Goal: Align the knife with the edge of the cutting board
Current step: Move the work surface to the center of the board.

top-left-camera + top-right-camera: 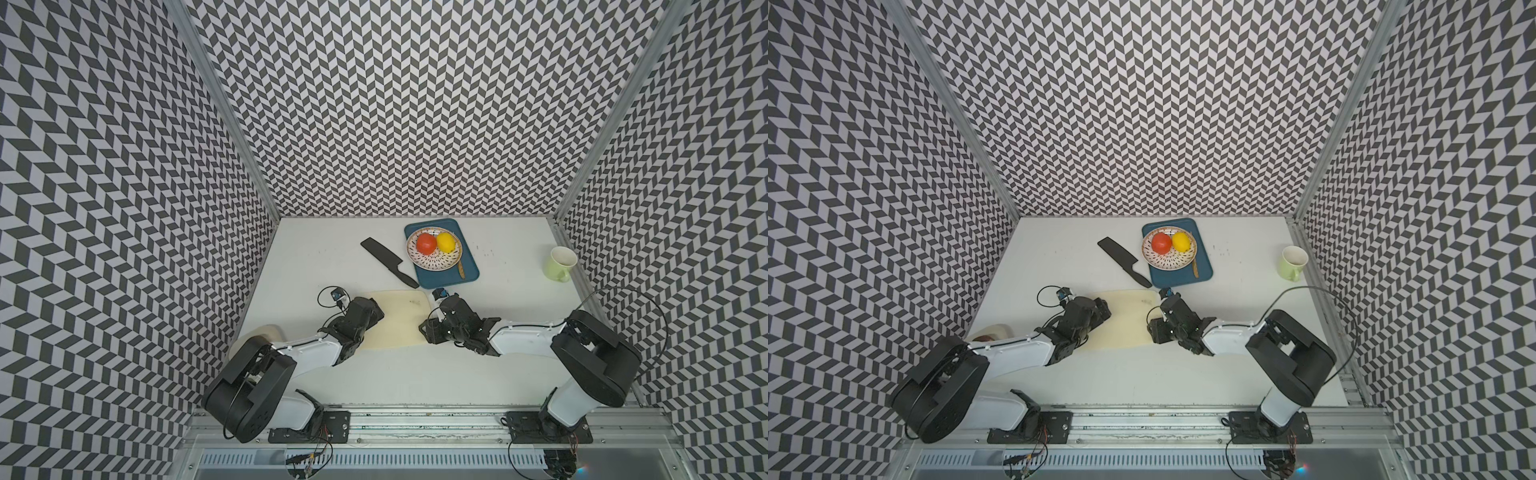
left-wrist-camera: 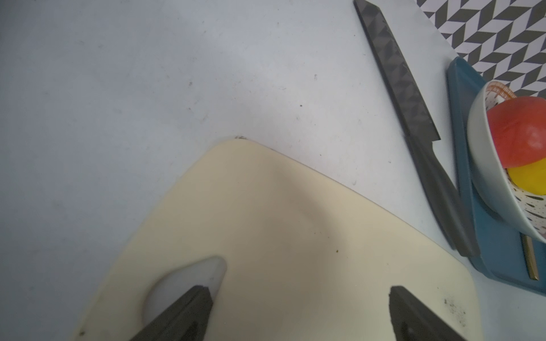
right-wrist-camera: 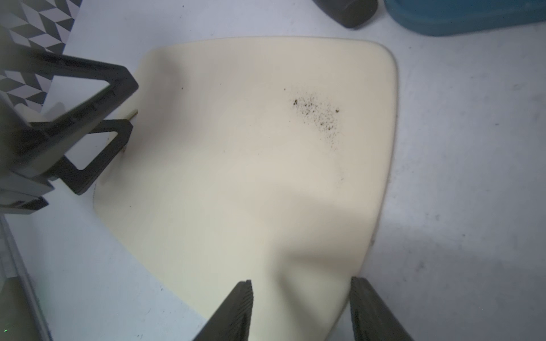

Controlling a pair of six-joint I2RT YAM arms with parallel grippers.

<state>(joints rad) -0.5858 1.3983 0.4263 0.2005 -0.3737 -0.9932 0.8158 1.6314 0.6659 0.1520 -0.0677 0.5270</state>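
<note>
The black knife [image 1: 388,262] [image 1: 1124,262] lies diagonally on the white table beyond the cutting board, with its handle end beside the blue tray. The cream cutting board [image 1: 399,320] [image 1: 1129,320] lies flat between my two grippers. My left gripper [image 1: 379,312] [image 2: 300,290] hovers open over the board's left end, one finger above the handle hole [image 2: 189,280]. My right gripper [image 1: 427,329] [image 3: 301,282] is open over the board's right near corner, nothing between its fingers. In the wrist views the knife [image 2: 407,103] [image 3: 351,11] lies apart from the board [image 2: 280,221] [image 3: 251,147].
A dark blue tray [image 1: 465,276] at the back holds a patterned bowl [image 1: 432,262] with a tomato [image 1: 426,242] and a lemon [image 1: 445,242], plus a wooden utensil [image 1: 461,270]. A pale green mug [image 1: 561,264] stands far right. A cream object [image 1: 270,332] sits under the left arm.
</note>
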